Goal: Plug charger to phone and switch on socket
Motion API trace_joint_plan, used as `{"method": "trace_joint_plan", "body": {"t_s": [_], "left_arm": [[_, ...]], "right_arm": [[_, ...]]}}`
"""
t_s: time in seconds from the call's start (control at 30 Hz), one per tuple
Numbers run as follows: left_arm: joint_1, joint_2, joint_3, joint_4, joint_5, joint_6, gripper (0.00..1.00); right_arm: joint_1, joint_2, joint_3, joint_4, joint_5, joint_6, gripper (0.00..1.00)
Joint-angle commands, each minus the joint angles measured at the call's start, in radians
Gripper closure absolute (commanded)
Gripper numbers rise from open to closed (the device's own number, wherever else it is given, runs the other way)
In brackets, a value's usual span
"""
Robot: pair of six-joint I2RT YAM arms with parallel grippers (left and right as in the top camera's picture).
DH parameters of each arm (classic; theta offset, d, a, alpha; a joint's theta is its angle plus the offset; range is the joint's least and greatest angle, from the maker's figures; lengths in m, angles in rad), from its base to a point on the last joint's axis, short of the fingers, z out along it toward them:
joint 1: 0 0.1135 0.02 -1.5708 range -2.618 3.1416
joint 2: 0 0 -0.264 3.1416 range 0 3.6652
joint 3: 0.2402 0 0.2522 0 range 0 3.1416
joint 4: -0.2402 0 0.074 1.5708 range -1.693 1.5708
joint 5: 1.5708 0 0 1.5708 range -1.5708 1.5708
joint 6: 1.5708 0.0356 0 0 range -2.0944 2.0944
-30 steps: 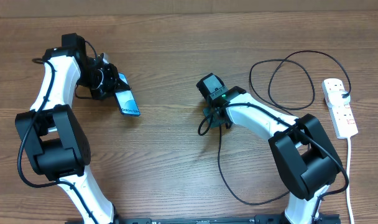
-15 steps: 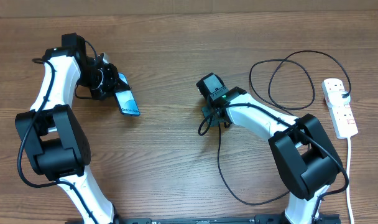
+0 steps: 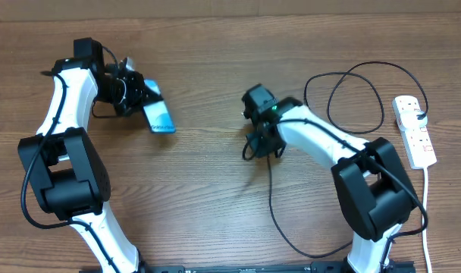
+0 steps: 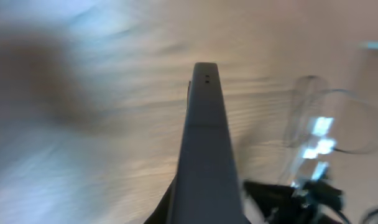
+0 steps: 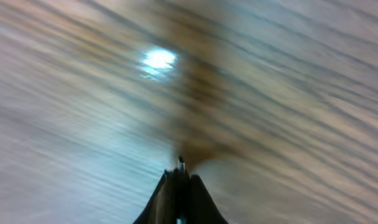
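Note:
In the overhead view my left gripper [image 3: 137,92] is shut on the near end of the phone [image 3: 159,116], whose light blue screen faces up over the table's left side. The left wrist view shows the phone [image 4: 204,143] edge-on as a dark slab running away from the jaws. My right gripper [image 3: 262,144], at the table's middle, is shut on the charger [image 3: 271,199] near its end. In the right wrist view the small connector tip [image 5: 180,163] pokes out of the shut right gripper [image 5: 179,179]. The thin black cable loops widely to the white socket [image 3: 415,135] at the far right.
The charger's loops [image 3: 354,97] lie on the wood between the right arm and the socket, and a long slack run curves toward the right arm's base [image 3: 306,249]. The socket's white lead [image 3: 427,212] runs down the right edge. Both wrist views are motion-blurred.
The right jaws have closed on the charger's end and the right arm has shifted slightly. The left gripper has swung the phone a little up and to the right.

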Motion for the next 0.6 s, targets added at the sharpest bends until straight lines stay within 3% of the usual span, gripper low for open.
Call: {"method": "trace_joint_plan", "body": {"t_s": [0.0, 0.07, 0.2, 0.43, 0.57], "left_arm": [[0.012, -0.019, 0.009, 0.117, 0.454, -0.009, 0.96], [0.012, -0.019, 0.009, 0.205, 0.576, -0.084, 0.96], [0.003, -0.019, 0.009, 0.359, 0.665, -0.271, 0.96], [-0.04, -0.019, 0.009, 0.638, 0.689, -0.561, 0.96], [-0.073, -0.019, 0.009, 0.77, 0.689, -0.693, 0.96]], "right_arm": [[-0.05, -0.085, 0.11, 0.018, -0.424, -0.016, 0.97], [-0.076, -0.109, 0.112, 0.068, -0.623, -0.016, 0.97], [-0.102, -0.113, 0.11, 0.141, -0.836, 0.001, 0.96], [-0.101, -0.113, 0.11, 0.259, -1.022, 0.063, 0.96], [-0.101, -0.113, 0.109, 0.329, -1.023, 0.152, 0.96]]}}
